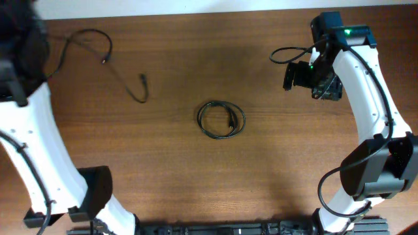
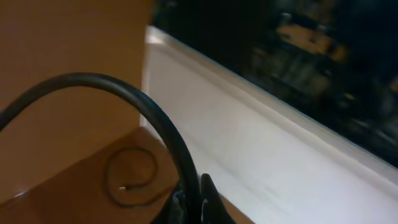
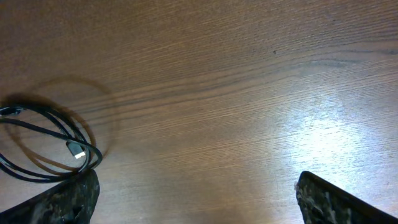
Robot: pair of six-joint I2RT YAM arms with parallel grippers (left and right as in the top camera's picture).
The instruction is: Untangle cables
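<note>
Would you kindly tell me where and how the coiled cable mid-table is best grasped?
I'd pinch the coiled cable at its right-side rim, from above, with the open right gripper: it lies flat, strands bundled, its plug inside the loop. The left gripper is shut on the other cable.

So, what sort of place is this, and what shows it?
Probably a robotics lab bench: a white left arm and right arm flank a wooden table holding a coiled cable and a loose cable.

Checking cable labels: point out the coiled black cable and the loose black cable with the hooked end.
coiled black cable (image 1: pixel 230 121): overhead view, plug inside the coil.
loose black cable (image 1: pixel 144 82): overhead view, hooked plug end.
</note>
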